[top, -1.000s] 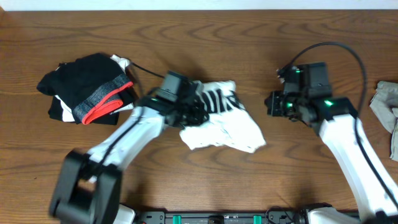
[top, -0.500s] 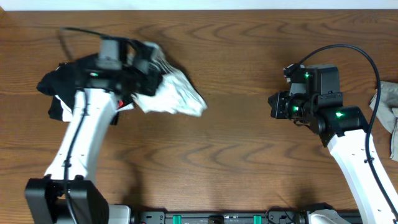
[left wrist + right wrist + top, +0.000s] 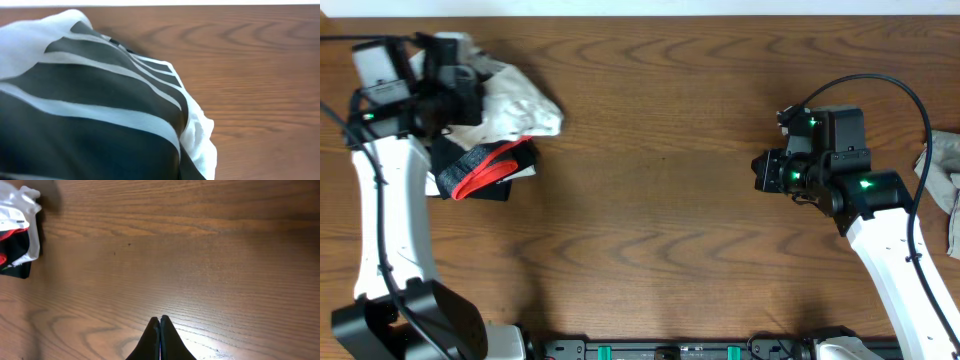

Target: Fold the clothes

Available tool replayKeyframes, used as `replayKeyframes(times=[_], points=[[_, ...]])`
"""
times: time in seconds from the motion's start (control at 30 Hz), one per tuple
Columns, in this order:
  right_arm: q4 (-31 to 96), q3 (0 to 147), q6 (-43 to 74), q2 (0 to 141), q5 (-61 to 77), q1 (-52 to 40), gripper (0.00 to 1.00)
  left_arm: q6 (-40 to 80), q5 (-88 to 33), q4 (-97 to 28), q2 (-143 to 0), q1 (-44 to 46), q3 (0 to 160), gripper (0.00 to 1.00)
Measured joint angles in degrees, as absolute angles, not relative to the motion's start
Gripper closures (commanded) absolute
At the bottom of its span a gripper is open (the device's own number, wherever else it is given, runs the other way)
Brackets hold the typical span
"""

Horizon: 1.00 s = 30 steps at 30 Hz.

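Table [image 3: 660,250]: brown wood grain in every view; all the work is at the far-left corner.
T-shirt [image 3: 515,100]: a bunched white bundle against the left gripper, overlapping the far edge of the black garments. From above it is unclear whether it rests on them or hangs just over them.
Black garments [image 3: 470,170]: a dark pile with a red band [image 3: 492,165] showing at its near side, partly under the shirt.
Step in hand: by the look of it, setting aside. The bundle is being taken to the pile rather than being creased.
Next move: likely a gentle lowering onto the pile, then letting go without dragging the layers apart. The bundle looks loose and may slump or unroll once released.
Left gripper [image 3: 470,95]: fingers pressed together, apparently pinching a gather of the shirt. The tips are buried in cloth, so the grip is inferred, not seen.
Right gripper [image 3: 160,325]: fingers pressed together with nothing between them, over bare wood, well apart from the shirt.
Grey-beige cloth [image 3: 945,180]: cut off by the right edge of the overhead view, untouched.
Black stripes [image 3: 75,100]: cross the left half of the left wrist view as broad dark bars on the shirt's outer face.
Hidden: the shirt's sleeves, collar and number of folds, and the far side of the pile.
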State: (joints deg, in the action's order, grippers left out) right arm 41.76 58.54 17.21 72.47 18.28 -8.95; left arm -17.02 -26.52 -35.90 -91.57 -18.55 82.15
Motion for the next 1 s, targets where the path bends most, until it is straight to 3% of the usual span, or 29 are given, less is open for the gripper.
replayKeyframes(times=[0.2,0.27,0.3,0.4,0.43,0.53,0.83,1.0], points=[[41.85,58.54,17.45,72.47,18.31,-8.95,0.98,-16.97,-26.35,-37.47,-96.31,-26.28,82.15,0.93],[41.87,58.54,17.45,72.47,18.28,-8.95,0.98,-16.69,-26.35,-38.06,-97.67,-28.62,82.15,0.87],[41.8,58.54,17.47,72.47,18.28,-8.95,0.98,-16.51,-26.35,-38.46,-97.97,-29.39,82.15,0.75],[41.76,58.54,17.47,72.47,18.26,-8.95,0.98,-15.25,-26.26,-39.05,-97.86,-30.7,82.17,0.24],[41.74,58.54,17.5,72.47,18.28,-8.95,0.98,-14.55,-25.93,-39.18,-97.67,-30.81,82.17,0.17],[41.74,58.54,17.56,72.47,18.26,-8.95,0.97,-12.23,-23.46,-40.16,-96.68,-30.81,82.17,0.11],[41.74,58.54,17.56,72.44,18.26,-8.95,0.96,-7.25,-17.19,-41.08,-80.47,-30.98,82.43,0.11],[41.56,58.54,17.52,72.44,18.24,-8.95,0.95,-5.54,-17.17,-40.93,-72.31,-30.61,84.58,0.63]])
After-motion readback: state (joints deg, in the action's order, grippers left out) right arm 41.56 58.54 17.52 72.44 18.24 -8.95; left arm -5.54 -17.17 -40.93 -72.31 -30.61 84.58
